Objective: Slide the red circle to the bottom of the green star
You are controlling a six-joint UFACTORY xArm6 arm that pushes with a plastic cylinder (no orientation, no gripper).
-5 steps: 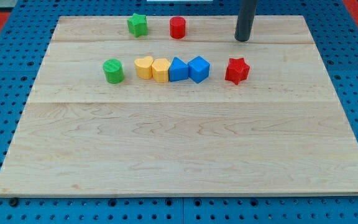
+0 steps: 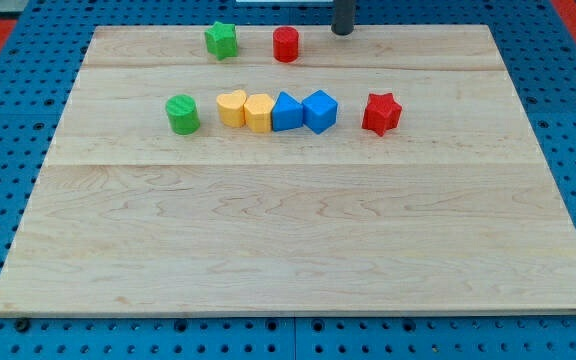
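My tip [image 2: 343, 32] stood at the top edge of the frame, just right of the red circle [image 2: 286, 44] and apart from it; this tool was a bare rod, gripping nothing. The red circle sat on the tabletop [image 2: 288, 230] near the top, right of the green star [image 2: 222, 39], not below it.

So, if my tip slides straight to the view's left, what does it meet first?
Probably the red circle, left of the tip; the tip sits slightly nearer the view's top, so it may only graze it.

my tip [image 2: 343, 32] at view's top, just right of red circle [image 2: 286, 44], green star [image 2: 222, 39] left
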